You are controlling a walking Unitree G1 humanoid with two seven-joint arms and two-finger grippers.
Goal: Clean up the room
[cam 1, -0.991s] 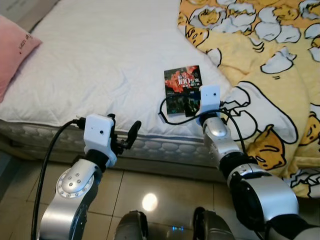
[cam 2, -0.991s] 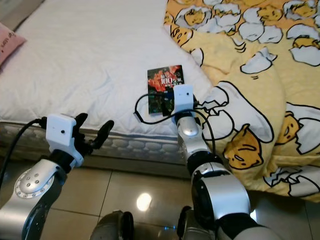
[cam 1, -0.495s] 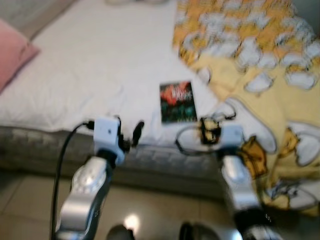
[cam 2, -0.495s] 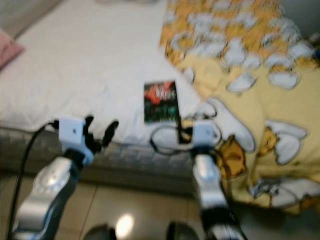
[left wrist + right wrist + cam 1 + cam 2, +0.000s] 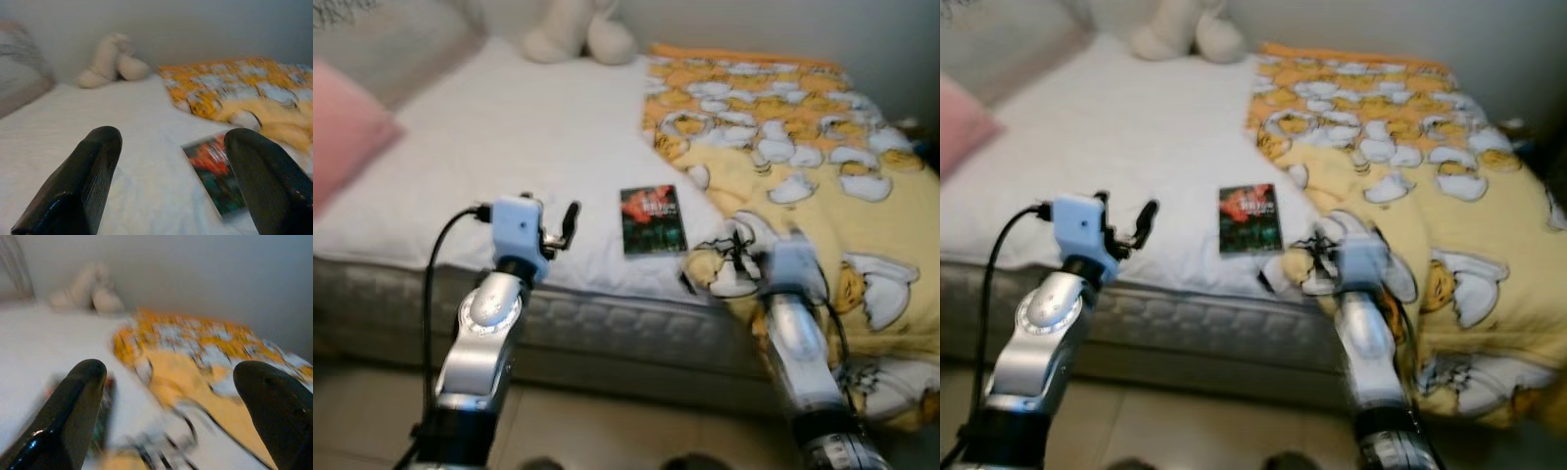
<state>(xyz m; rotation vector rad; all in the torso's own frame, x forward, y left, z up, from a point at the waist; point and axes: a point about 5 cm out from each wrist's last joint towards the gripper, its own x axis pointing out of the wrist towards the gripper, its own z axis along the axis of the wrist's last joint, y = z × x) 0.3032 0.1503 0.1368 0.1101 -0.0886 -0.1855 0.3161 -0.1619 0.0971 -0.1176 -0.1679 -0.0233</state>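
Both jaws apart; blurred book (image 5: 652,220) cover unreadable.

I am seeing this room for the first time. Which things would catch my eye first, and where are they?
The yellow blanket with its cartoon print covers the right half of the bed. A dark book with a red cover lies flat on the white sheet near the front edge, just left of the blanket. A pale plush toy sits at the far end, and both grippers, left and right, hang before the bed with jaws open.
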